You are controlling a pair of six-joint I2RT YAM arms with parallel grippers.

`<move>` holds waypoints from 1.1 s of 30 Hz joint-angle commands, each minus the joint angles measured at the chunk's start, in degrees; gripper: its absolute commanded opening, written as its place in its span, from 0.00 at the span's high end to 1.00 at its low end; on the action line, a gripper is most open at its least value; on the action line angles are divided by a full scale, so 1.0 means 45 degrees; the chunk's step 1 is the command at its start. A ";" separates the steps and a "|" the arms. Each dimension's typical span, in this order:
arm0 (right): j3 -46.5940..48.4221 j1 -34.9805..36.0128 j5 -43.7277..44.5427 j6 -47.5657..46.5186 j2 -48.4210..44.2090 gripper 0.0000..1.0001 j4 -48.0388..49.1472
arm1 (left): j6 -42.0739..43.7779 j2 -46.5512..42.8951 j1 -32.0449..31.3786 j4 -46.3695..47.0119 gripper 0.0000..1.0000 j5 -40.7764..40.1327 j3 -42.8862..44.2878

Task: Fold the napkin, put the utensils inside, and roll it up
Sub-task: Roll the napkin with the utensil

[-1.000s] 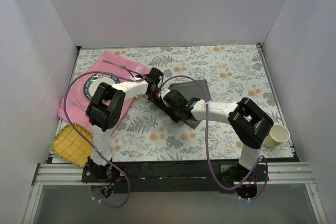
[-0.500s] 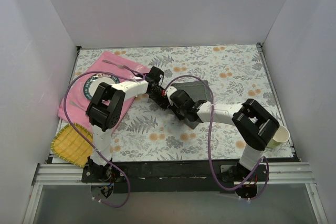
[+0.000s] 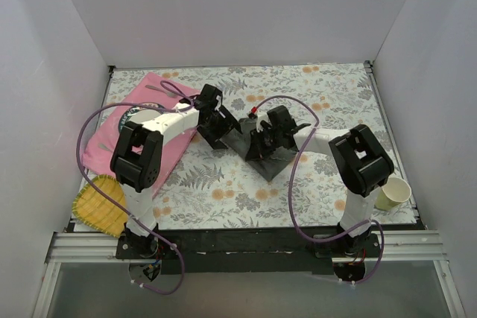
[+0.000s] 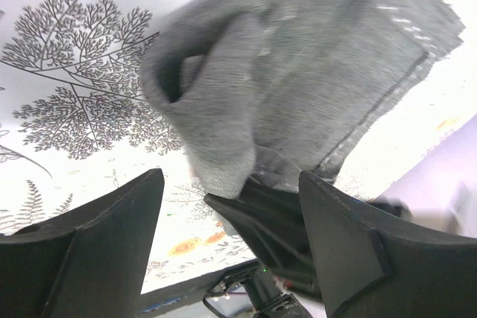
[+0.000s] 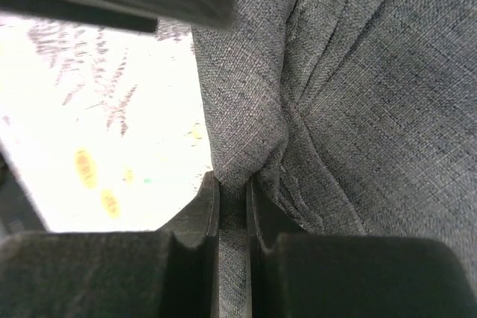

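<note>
- Right wrist view: the napkin (image 5: 358, 72) was soft woven cloth, light and limp. It creased where the right gripper (image 5: 232, 184) had its jaws pinched shut on a fold.
- Best hold was judged to be a hemmed edge or corner, since a mid-cloth pinch would drag layers together.
- Left wrist view: the left gripper (image 4: 231, 206) stood with fingers wide apart, holding nothing, and rumpled cloth lay just beyond them.
- Only the top external view placed the napkin mid-table on the floral table cover (image 3: 335, 94), between both arms, with the pink placemat (image 3: 100, 153) well apart at left.
- The pinch itself showed most clearly at the right wrist.
</note>
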 commanded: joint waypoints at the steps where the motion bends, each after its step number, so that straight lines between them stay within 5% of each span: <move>1: 0.0123 -0.0707 -0.3232 0.0200 0.1620 0.99 -0.2299 | 0.0898 -0.1205 0.0049 -0.0144 0.27 -0.0524 0.0176; 6: 0.1041 -0.2035 -0.5228 0.0493 0.3143 0.99 -0.3160 | 0.0605 -0.1186 -0.0419 0.0460 0.29 -0.0074 -0.0449; 15: 0.2098 -0.2740 -0.5913 0.0317 0.4453 0.99 -0.4139 | -0.0059 -0.0698 -0.0909 0.1828 0.34 0.0629 -0.0918; 18: 0.2078 -0.2838 -0.5971 0.0298 0.4570 0.99 -0.4118 | -0.0371 -0.0600 -0.0908 0.2646 0.50 0.0921 -0.1093; 19: 0.2078 -0.2838 -0.5953 0.0279 0.4590 0.99 -0.4118 | -0.0507 -0.0619 -0.0908 0.2920 0.63 0.1116 -0.1365; 25: 0.2253 -0.2858 -0.5777 0.0278 0.4668 0.99 -0.4158 | -0.0919 -0.0659 -0.0831 0.4893 0.90 0.1372 -0.2225; 33: 0.2741 -0.2877 -0.5680 0.0006 0.4785 0.99 -0.4762 | -0.0997 -0.0385 -0.0420 0.7804 0.96 0.1411 -0.3691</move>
